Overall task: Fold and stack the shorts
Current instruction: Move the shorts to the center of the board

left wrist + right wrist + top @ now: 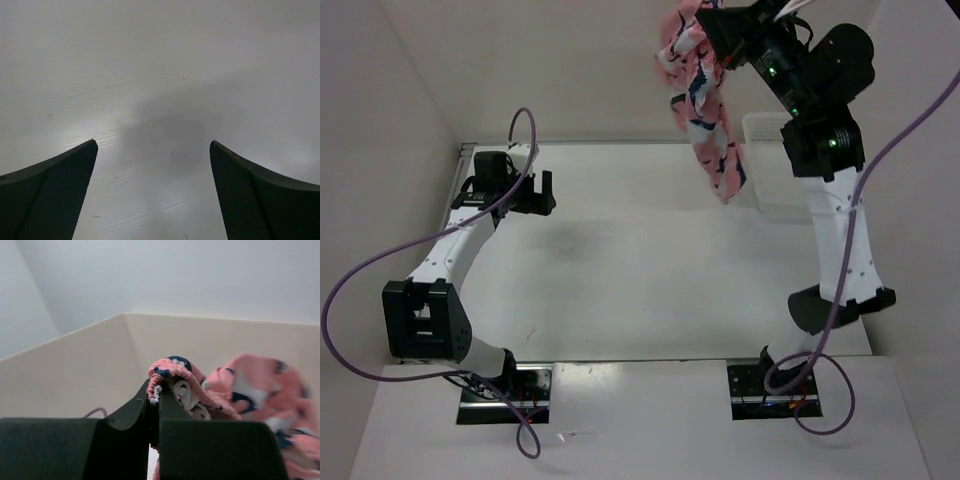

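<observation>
The coral-pink shorts (703,100) with navy and white whale shapes hang in the air at the top of the top view, above the table's far right. My right gripper (705,22) is raised high and shut on their gathered waistband; in the right wrist view the elastic edge of the shorts (172,371) is pinched between the closed fingers of the gripper (156,387). My left gripper (532,192) is open and empty, low over the far left of the table. In the left wrist view the left gripper (153,145) has its fingers wide apart over bare table.
A white mesh basket (770,170) stands at the far right of the table, partly behind the right arm. The white table (640,280) is walled by pale panels at back and sides. Purple cables loop from both arms.
</observation>
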Controlling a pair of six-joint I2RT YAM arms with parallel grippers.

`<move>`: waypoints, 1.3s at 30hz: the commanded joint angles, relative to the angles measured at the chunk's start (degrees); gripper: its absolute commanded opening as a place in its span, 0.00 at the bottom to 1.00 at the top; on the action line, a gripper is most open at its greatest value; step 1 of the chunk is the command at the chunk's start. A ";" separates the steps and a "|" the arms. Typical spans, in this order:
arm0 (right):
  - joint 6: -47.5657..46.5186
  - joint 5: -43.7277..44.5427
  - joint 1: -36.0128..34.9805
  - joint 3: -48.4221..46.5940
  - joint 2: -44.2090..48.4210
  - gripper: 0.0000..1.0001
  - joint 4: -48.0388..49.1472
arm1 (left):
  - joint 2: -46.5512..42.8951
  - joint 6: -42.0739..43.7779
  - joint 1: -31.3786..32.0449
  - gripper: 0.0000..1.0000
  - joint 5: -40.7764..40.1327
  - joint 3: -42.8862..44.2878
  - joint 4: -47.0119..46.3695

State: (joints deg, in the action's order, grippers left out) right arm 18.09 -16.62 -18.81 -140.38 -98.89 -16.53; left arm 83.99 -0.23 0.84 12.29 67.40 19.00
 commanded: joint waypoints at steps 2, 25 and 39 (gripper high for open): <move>-2.35 -3.50 0.00 19.35 8.61 0.00 3.52 | -2.24 0.23 -2.33 0.99 -3.50 0.99 -6.17; 3.80 12.58 3.95 60.33 2.07 0.78 6.95 | 12.05 0.23 -3.04 0.99 -1.22 6.06 7.80; 3.01 3.00 1.23 41.13 -25.48 0.78 -2.71 | 28.86 0.23 -3.65 0.99 13.25 15.48 10.52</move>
State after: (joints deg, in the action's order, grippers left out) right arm 22.63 -10.70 -15.49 -99.74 -126.21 -18.90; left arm 109.54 -0.23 -2.55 17.89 81.25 27.09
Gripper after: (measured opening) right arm 0.773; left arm 0.993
